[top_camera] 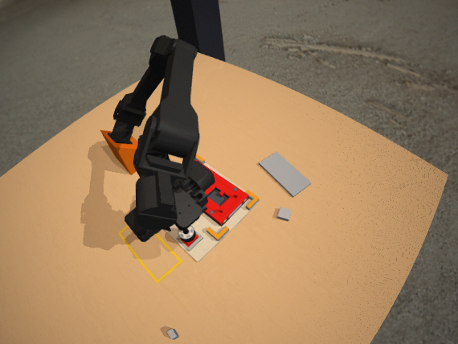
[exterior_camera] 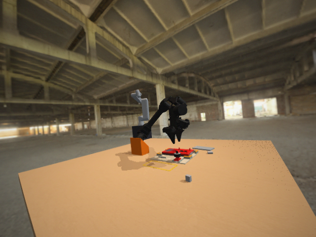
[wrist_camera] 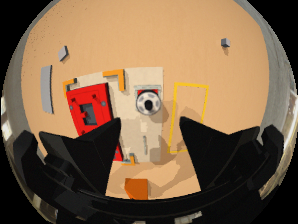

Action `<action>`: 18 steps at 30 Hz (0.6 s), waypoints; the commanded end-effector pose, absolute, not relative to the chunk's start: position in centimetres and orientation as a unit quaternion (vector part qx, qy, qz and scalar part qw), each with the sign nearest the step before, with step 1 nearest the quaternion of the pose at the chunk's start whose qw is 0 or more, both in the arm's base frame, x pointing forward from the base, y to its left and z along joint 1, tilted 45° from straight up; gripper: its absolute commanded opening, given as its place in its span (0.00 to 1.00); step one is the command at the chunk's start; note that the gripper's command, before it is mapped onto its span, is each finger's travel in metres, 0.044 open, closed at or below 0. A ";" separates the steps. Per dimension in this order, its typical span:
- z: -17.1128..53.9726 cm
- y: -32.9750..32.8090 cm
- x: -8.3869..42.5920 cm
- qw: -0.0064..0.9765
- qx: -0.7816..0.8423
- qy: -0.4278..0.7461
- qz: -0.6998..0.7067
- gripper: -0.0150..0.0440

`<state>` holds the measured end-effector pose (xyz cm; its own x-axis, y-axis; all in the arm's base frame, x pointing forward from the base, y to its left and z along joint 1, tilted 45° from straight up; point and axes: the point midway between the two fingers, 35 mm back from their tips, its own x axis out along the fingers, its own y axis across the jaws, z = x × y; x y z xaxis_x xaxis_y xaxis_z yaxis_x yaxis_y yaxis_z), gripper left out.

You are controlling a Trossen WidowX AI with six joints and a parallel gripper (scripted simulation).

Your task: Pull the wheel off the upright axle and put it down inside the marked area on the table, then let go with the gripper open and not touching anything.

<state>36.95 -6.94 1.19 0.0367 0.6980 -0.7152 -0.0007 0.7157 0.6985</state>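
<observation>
The wheel [top_camera: 186, 235] [exterior_camera: 177, 154] [wrist_camera: 142, 102], pale on top with a black hub, sits on the upright axle above a small red base [top_camera: 192, 243] on the pale board; it hides most of the axle. My gripper [exterior_camera: 176, 142] [wrist_camera: 150, 121] is open and empty, pointing down, well above the board. In the wrist view the wheel shows between the fingertips' lines, a little ahead of them, and nothing touches it. The marked area, a yellow outline [top_camera: 157, 281] [wrist_camera: 191, 84], lies beside the board; the arm hides part of it in the top view.
A red plate-like part [top_camera: 231, 205] [wrist_camera: 101, 92] with raised pegs lies on the pale board [top_camera: 198, 255] [wrist_camera: 152, 75] between orange corner brackets [top_camera: 218, 234] [wrist_camera: 121, 80]. A grey slab [top_camera: 284, 174] [wrist_camera: 46, 90] and two small grey blocks [top_camera: 284, 214] [top_camera: 173, 333] lie on the table.
</observation>
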 end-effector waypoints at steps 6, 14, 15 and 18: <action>-1.1 -4.8 37.2 0.666 0.274 0.643 0.262 0.76; -3.9 -1.8 37.0 0.665 0.275 0.642 0.263 0.76; -4.0 -1.7 36.9 0.665 0.275 0.642 0.263 0.76; -4.1 -1.6 36.9 0.665 0.275 0.642 0.263 0.76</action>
<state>36.95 -1.77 -3.88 0.0304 0.7011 -0.7124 -0.0040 0.7128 0.7014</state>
